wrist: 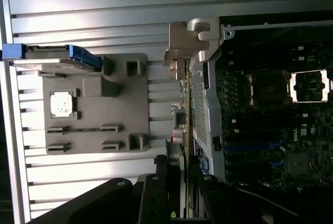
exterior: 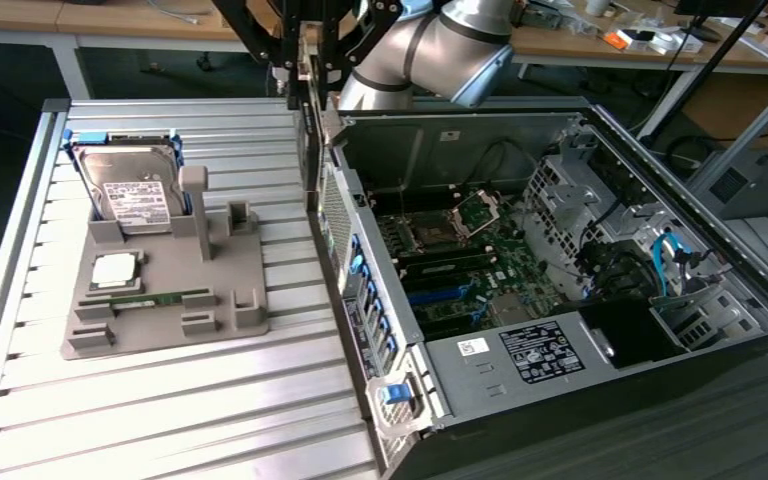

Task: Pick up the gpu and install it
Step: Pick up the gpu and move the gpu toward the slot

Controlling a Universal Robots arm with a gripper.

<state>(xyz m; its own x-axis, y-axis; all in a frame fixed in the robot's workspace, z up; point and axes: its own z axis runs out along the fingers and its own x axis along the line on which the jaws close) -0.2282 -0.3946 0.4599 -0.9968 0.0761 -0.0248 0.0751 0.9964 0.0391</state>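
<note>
Dangling the gpu (wrist: 181, 94) edge-on in my gripper (wrist: 179, 181), jaws pinched narrow on the card, right above the rear wall of the case (exterior: 335, 230), I figured its bracket (wrist: 192, 34) could've snagged that wall or the card twisted in such a skinny grip.

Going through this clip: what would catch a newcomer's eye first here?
The open computer case on the exterior view's right dominates, its motherboard exposed. Close to the case's rear wall, the gripper is clamped on the gpu, which is held on edge. On the exterior view's left, a grey fixture carries a hard drive.
</note>
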